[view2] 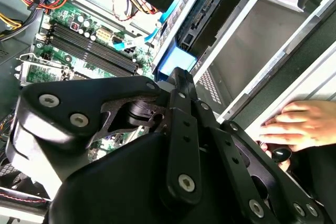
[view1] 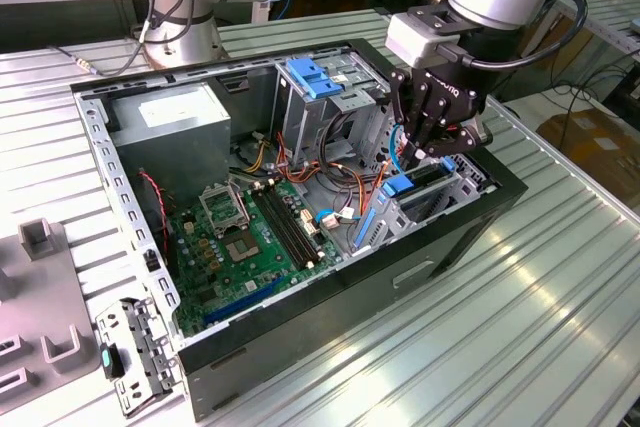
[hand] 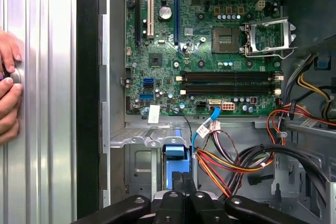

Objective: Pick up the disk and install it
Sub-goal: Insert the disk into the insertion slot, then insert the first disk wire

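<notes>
Ribbed silvery metal forms the desk (view1: 560, 347), and on it lies an open black computer case (view1: 420, 267) with its side panel off. At the exterior view's right the gripper (view1: 432, 152) hangs over the grey sheet-metal drive bay (view1: 460, 185), covering only a little of it. The disk (view2: 210, 9) sits in that bay. In the second wrist view its black edge with a connector strip and a glossy blue plastic rail show, while its label is out of sight. The fingers (hand: 179, 182) are pressed together, tips against the blue end of the disk; whether they nip any plastic is hard to make out. Beside the bay lie a green motherboard (hand: 210, 51) and a tangle of orange, red and black cables (hand: 236, 158). A person's hand (view2: 299, 124), cut off by the frame, rests just outside the case wall.
</notes>
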Controlling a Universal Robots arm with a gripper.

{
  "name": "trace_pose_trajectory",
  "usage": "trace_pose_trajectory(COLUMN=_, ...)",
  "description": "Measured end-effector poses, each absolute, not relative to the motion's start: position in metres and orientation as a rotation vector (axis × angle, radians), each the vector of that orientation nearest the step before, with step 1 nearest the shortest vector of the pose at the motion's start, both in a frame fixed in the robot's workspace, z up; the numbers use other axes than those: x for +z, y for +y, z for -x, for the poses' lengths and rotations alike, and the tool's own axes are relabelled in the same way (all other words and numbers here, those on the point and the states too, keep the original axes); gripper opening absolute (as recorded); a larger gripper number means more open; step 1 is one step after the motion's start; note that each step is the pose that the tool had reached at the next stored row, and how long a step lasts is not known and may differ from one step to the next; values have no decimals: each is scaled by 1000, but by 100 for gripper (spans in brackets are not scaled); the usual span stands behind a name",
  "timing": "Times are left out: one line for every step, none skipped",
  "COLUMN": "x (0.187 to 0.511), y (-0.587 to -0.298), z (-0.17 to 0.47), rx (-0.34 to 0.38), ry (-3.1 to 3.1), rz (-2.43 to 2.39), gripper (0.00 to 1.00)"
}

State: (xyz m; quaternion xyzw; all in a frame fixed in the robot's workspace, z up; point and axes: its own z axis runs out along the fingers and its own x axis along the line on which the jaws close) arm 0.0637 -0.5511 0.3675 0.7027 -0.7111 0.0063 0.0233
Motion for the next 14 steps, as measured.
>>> trace_pose_trajectory(x=368, y=-551, z=-64, rx=19, ry=-2201, rz=-2175, gripper=11)
trace_pose_trajectory(x=368, y=-551, z=-64, rx=19, ry=-2201, rz=-2175, gripper=11)
trace_pose_trajectory(x=368, y=-551, z=-64, rx=19, ry=-2201, rz=-2175, gripper=11)
trace_pose_trajectory(x=368, y=-551, z=-64, rx=20, ry=-2201, rz=-2175, gripper=11)
trace_pose_trajectory(x=368, y=-551, z=-64, rx=20, ry=-2201, rz=-2175, gripper=11)
trace_pose_trajectory(x=368, y=-551, z=-64, rx=20, ry=-2201, rz=-2175, gripper=11)
trace_pose_trajectory(x=368, y=-551, z=-64, rx=20, ry=-2201, rz=-2175, gripper=11)
trace_pose_trajectory(x=368, y=-551, z=-64, rx=20, ry=-2201, rz=-2175, gripper=11)
trace_pose_trajectory(x=368, y=-551, z=-64, rx=20, ry=-2201, rz=-2175, gripper=11)
trace_pose_trajectory(x=368, y=-551, z=-64, rx=20, ry=-2201, rz=-2175, gripper=11)
trace_pose_trajectory(x=368, y=-551, z=-64, rx=20, ry=-2201, rz=-2175, gripper=11)
trace_pose_trajectory(x=368, y=-551, z=-64, rx=20, ry=-2201, rz=-2175, gripper=11)
trace_pose_trajectory(x=368, y=-551, z=-64, rx=20, ry=-2201, rz=-2175, gripper=11)
trace_pose_trajectory(x=368, y=-551, z=-64, rx=20, ry=-2201, rz=-2175, gripper=11)
